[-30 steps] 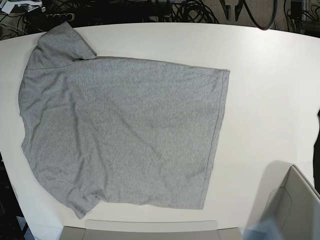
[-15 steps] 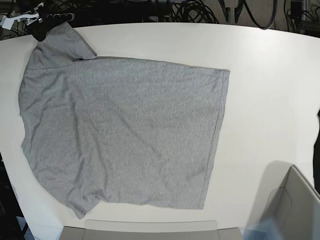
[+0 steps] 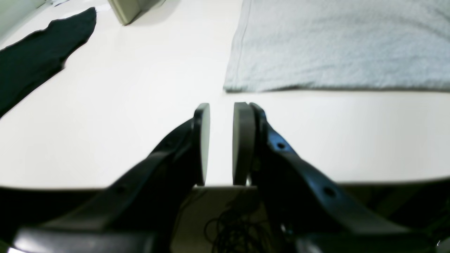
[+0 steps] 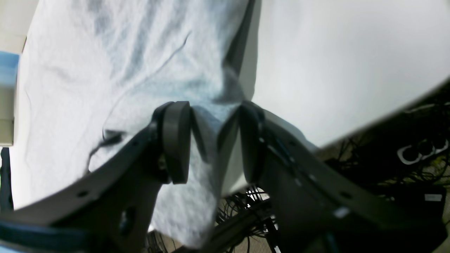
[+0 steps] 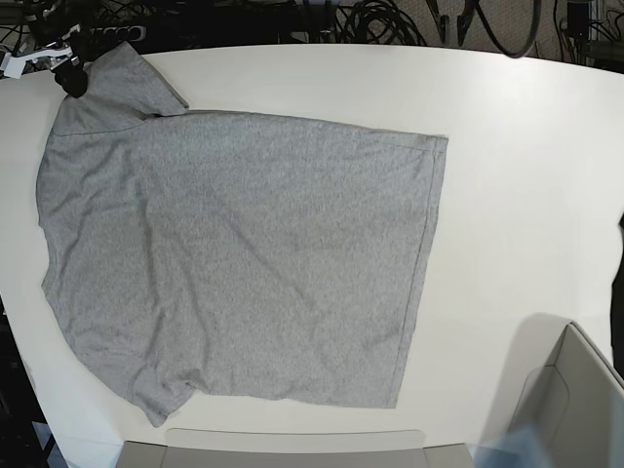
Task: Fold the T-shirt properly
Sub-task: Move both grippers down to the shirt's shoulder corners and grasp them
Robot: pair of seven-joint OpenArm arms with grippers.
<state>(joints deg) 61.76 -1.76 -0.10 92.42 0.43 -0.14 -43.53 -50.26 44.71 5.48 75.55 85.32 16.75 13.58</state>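
Observation:
The heather-grey T-shirt (image 5: 244,253) lies spread flat on the white table (image 5: 526,146), plain side up, with its hem to the right and its sleeves to the left. My right gripper (image 5: 70,76) is at the far-left sleeve. In the right wrist view it (image 4: 212,112) stands open, and a raised fold of the T-shirt (image 4: 105,70) lies between its fingers. My left gripper (image 3: 222,105) is out of the base view. It hovers over the table's edge, jaws a little apart and empty, just short of the T-shirt's (image 3: 334,42) hem corner.
A grey open box (image 5: 575,400) stands at the near right corner, and a grey flap (image 5: 292,448) lies along the near edge. A black cloth (image 3: 35,56) lies on the table beside the box (image 3: 130,8). Cables (image 5: 380,19) hang beyond the far edge.
My right gripper has come into the base view at the top left and settled at the far sleeve. The T-shirt has not shifted.

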